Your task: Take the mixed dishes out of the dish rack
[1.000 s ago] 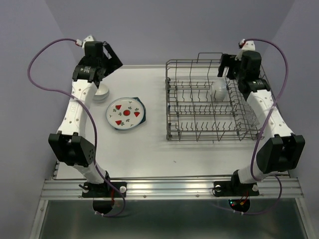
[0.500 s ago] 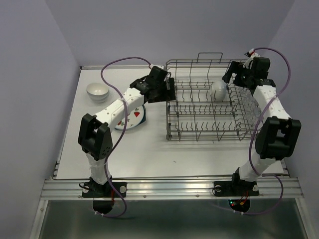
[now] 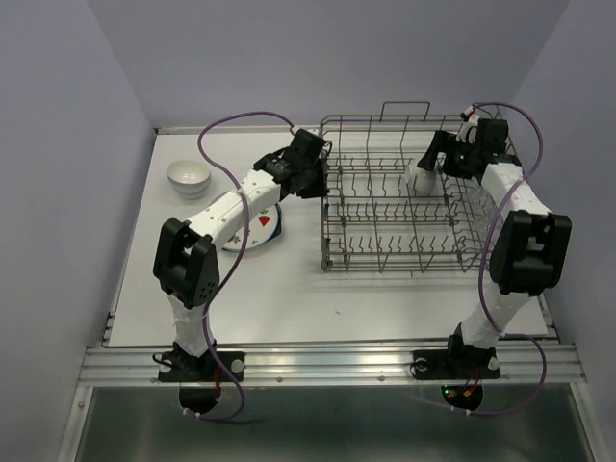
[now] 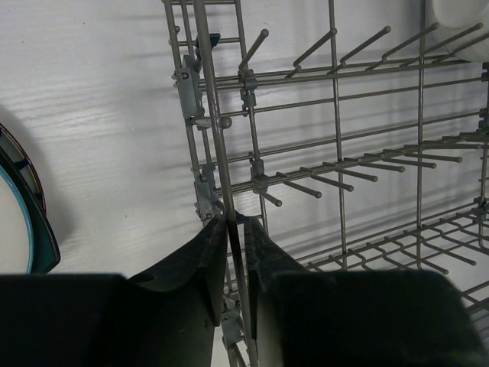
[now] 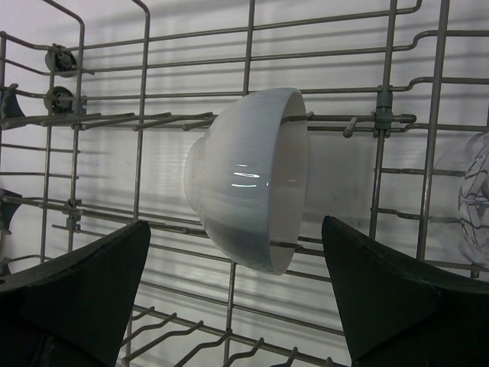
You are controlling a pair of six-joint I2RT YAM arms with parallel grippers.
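Note:
The grey wire dish rack stands on the right half of the table. My left gripper is at its left rim. In the left wrist view that gripper is shut on an upright rim wire of the dish rack. One small white bowl lies on its side among the tines. My right gripper is open just behind it, with the bowl between and beyond the fingers, untouched. A clear glass tumbler sits at the right edge of the rack.
Stacked white bowls rest at the table's back left. The strawberry plate lies on the dark teal plate left of the rack, partly under my left arm. Purple walls close in the back and sides.
My left arm swung from the back-left bowls across to the rack's left rim, and its jaws closed on the rim wire. My right gripper shifted slightly down toward the bowl and stayed open.

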